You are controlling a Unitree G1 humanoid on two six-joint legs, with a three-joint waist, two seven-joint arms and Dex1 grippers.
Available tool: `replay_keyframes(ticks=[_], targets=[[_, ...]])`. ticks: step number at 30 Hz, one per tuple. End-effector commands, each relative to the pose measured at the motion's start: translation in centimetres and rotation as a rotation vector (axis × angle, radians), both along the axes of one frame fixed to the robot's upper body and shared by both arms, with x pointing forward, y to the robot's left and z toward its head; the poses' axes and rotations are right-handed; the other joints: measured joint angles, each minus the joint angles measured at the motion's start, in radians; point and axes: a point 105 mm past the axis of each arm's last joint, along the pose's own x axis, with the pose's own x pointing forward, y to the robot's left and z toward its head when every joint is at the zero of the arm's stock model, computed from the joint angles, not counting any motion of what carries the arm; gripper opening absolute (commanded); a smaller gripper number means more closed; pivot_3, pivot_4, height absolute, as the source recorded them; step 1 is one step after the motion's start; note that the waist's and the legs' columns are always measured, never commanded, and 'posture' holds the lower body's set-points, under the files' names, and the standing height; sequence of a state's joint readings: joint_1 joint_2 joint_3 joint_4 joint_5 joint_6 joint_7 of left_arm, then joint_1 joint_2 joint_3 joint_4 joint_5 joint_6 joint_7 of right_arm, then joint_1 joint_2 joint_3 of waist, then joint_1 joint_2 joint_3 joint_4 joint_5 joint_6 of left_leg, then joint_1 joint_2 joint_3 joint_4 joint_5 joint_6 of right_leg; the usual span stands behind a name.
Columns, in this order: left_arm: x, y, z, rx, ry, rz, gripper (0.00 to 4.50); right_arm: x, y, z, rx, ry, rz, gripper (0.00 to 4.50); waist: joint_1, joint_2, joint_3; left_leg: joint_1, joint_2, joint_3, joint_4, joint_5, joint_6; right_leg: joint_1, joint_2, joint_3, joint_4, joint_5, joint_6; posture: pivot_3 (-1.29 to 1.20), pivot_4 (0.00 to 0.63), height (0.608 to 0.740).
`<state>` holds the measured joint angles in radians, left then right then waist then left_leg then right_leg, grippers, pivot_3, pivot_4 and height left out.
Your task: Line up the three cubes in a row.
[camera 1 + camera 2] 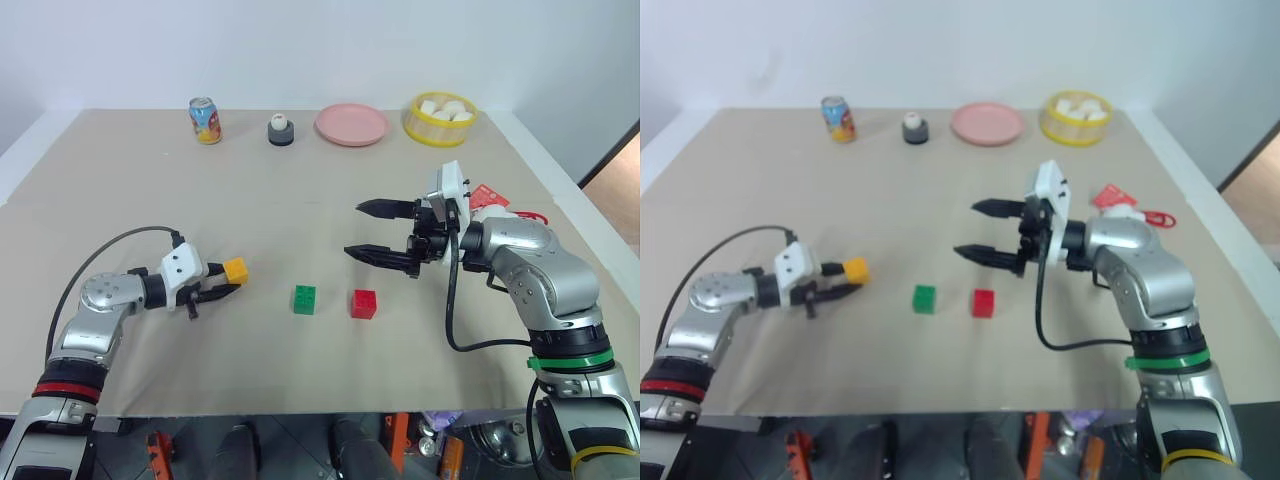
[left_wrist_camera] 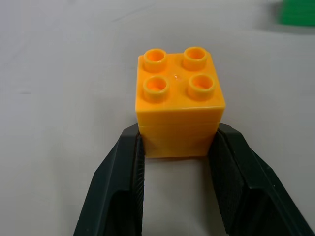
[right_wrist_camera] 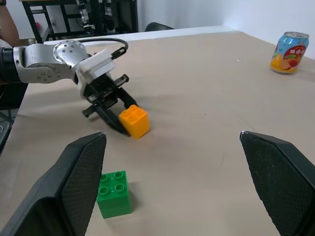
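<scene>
Left jaws (image 1: 222, 290): closed on the yellow-orange cube (image 1: 235, 269), gripping its lower sides; studs up, cube a little tilted, whether resting on the surface (image 1: 300, 190) or just off it not clear from these views.

Green cube (image 1: 304, 299): out past the left jaws' tips and slightly off to one side, apart from the held cube, studs up, flat on the surface.

Red cube (image 1: 364, 303): just beyond the green one along the same line, a small gap between the two; already a pair in a row.

Right jaws (image 1: 378, 232): spread wide, nothing held, hovering level above the surface, tips pointing toward the left arm; red cube below and slightly nearer the robot.

Deciding relation: open slot for the third cube on the green cube's side facing the left jaws. Likely next: short carry of the held cube toward the green one, set down on the line of the pair with a matching gap. Nearer arm for that slot: left.

Risk, as judged: tilt on release, leaving the cube askew to the row.
</scene>
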<state>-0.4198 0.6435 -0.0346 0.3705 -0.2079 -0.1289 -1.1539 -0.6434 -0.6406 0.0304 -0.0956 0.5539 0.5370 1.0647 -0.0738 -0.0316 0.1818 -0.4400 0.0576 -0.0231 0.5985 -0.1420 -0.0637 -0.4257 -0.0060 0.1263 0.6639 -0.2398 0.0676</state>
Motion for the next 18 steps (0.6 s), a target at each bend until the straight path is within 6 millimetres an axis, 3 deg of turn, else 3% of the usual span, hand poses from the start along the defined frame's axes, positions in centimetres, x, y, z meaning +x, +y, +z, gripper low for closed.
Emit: replay_keyframes(ticks=[1,9,18], targets=[[-0.7,-1.4,1.1,-0.089,0.021,-0.100,1.28,-0.6,0.0,1.5,0.012,-0.065,0.008,4.50,-0.001,0.000,0.000,0.000,0.000,0.000,0.000,0.000,0.000,0.000,0.000,0.000,0.000,0.000,0.000,0.00,0.150,0.740],[-1.5,-1.7,-0.5,-0.021,0.110,-0.241,1.28,-0.9,-0.1,1.6,0.011,-0.068,0.000,4.50,-0.001,0.000,0.000,0.000,0.000,0.000,0.000,0.000,0.000,0.000,0.001,0.000,0.000,0.000,0.000,0.00,0.150,0.740],[-0.1,-0.5,-1.2,0.039,0.147,-0.246,1.28,-1.1,-0.3,1.5,0.019,-0.065,-0.017,4.50,-0.004,0.000,0.000,0.001,0.001,-0.001,0.002,0.000,0.001,0.000,0.001,-0.001,0.001,0.002,-0.001,0.00,0.150,0.740]])
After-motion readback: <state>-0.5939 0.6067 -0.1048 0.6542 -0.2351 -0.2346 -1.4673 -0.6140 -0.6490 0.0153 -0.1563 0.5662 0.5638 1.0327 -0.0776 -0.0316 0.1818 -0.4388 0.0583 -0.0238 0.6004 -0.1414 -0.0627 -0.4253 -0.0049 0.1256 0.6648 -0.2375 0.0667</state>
